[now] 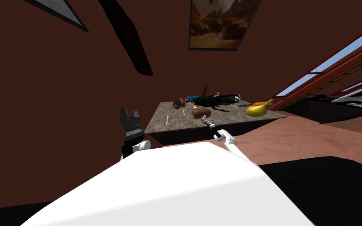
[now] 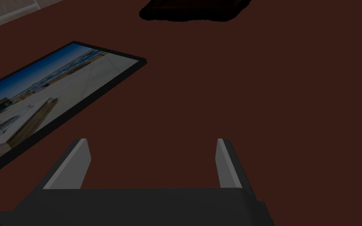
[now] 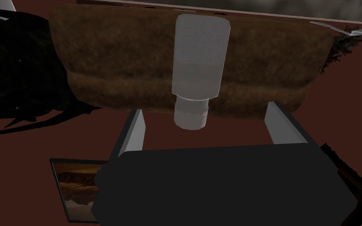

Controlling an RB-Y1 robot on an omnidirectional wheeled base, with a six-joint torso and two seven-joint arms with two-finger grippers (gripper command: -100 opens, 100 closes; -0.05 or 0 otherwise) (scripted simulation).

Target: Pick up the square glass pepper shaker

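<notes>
The pepper shaker (image 3: 198, 59) is a pale, square-sided bottle with a round ribbed cap. It lies straight ahead of my right gripper (image 3: 205, 107). The gripper is open, and the cap sits between the fingertips (image 3: 134, 131) without touching either. A brown loaf-like block (image 3: 117, 66) lies right behind the shaker. In the head view my right gripper (image 1: 207, 121) reaches over the near edge of the grey stone-look table (image 1: 164, 124), just before the brown block (image 1: 201, 113). My left gripper (image 1: 130, 117) is raised left of the table, open and empty (image 2: 152, 151).
Further back on the table lie a dark green leafy plant (image 1: 214, 100), a yellow object (image 1: 258, 108) at the right edge, a small brown item (image 1: 179, 103), a blue thing (image 1: 193, 97) and thin white pieces (image 1: 167, 120). Dark red walls surround it, with a window at the right.
</notes>
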